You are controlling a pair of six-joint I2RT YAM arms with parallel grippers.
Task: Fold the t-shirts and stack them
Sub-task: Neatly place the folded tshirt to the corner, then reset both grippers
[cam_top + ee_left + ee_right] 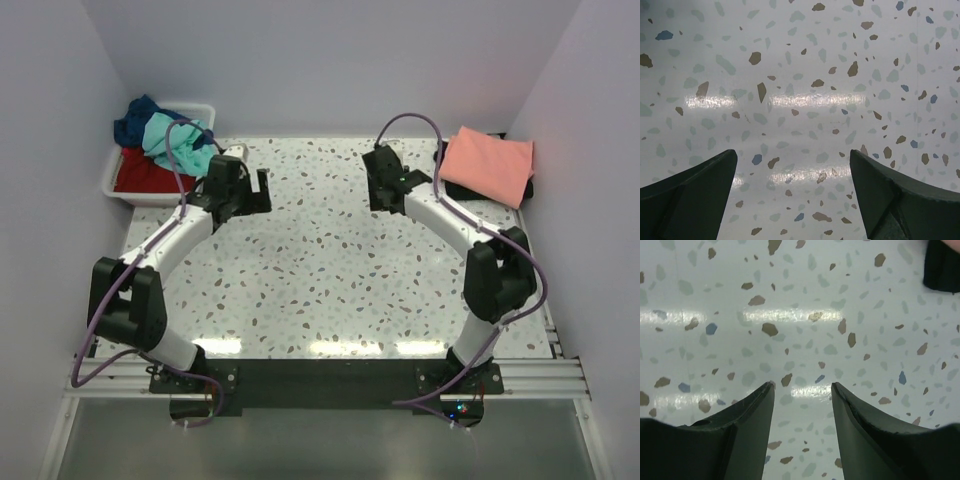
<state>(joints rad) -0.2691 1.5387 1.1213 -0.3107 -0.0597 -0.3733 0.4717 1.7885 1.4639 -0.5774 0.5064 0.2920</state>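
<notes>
Speckled table (320,260): pink t-shirt (488,165) mostly covers black t-shirt (452,187).

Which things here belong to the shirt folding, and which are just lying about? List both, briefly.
Job: pink shirt, folded; black shirt under it; teal shirt, navy shirt and red shirt, unfolded.

Lying about: bin holding those three unfolded shirts; table.

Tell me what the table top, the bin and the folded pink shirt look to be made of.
Table top: hard, glossy terrazzo-look surface, maybe laminate; speckles and mirrored light streaks.
Bin: probably white plastic; smooth thin walls, rounded rim.
Salmon-pink shirt: soft matte cloth; rounded fold edges.
</notes>
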